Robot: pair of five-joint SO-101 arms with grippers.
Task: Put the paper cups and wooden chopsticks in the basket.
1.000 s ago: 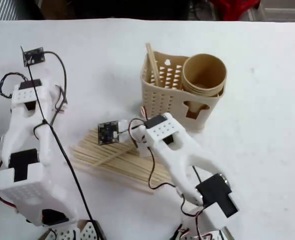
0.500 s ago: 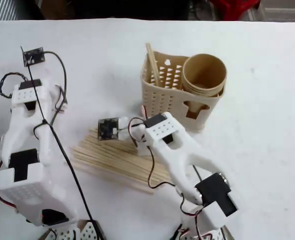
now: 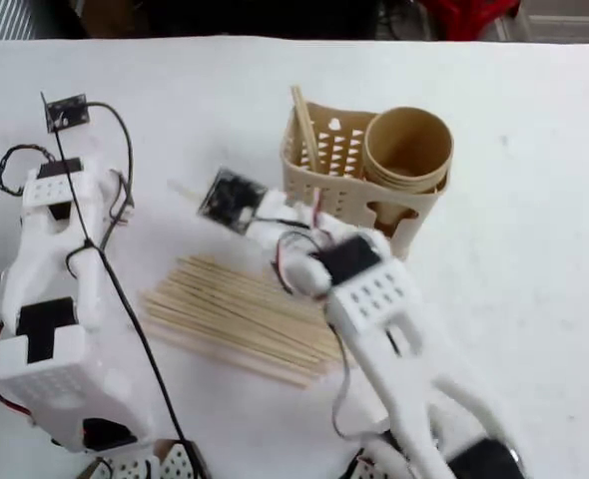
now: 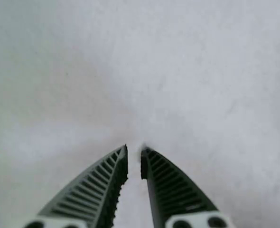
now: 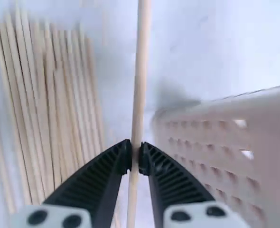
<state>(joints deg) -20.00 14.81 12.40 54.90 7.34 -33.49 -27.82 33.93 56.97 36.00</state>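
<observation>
White table (image 3: 534, 200): paper cups (image 3: 407, 150) and one upright chopstick (image 3: 304, 120) in basket (image 3: 324, 195); right gripper (image 5: 135, 153) clamped on single chopstick (image 5: 141, 71) beside basket; loose pile (image 3: 235, 319) remains outside

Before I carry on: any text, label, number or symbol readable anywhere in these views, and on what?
Nothing readable.
Beige perforated plastic basket: no print; one heart-shaped cut-out in its wall.
Brown paper cups: plain.
Wooden chopstick in the right claw: bare.
Small circuit boards: any markings too small to read.
</observation>
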